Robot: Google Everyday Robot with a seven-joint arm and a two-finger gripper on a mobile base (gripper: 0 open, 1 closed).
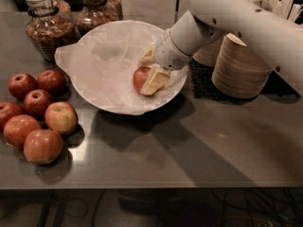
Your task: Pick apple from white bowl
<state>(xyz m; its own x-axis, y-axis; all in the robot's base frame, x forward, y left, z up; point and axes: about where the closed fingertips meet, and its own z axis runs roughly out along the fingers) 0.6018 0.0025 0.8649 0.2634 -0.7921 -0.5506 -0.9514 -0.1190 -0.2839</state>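
View of a grey metal countertop (199, 145) with one white robot arm (236, 18) reaching in from the upper right. The two-finger gripper (147, 75) is lowered into the right half of the wide, shallow white bowl (118, 22), which is lined with crumpled white paper (104, 65). The light orange-red apple (138, 77) rests on the liner near the bowl's right edge. The jaws stand about one apple's width apart and close on the apple: one cream-coloured finger (155, 81) lies across its right front side, and the other sits against its upper rear. To the left of the bowl, apart from it, seven loose red apples (35, 110) lie in a cluster on the countertop. Behind the bowl stand two glass jars of brown contents (47, 27). To the right, behind the arm, stacks of beige disposable bowls (239, 65) lie tilted on a black mat (201, 79).
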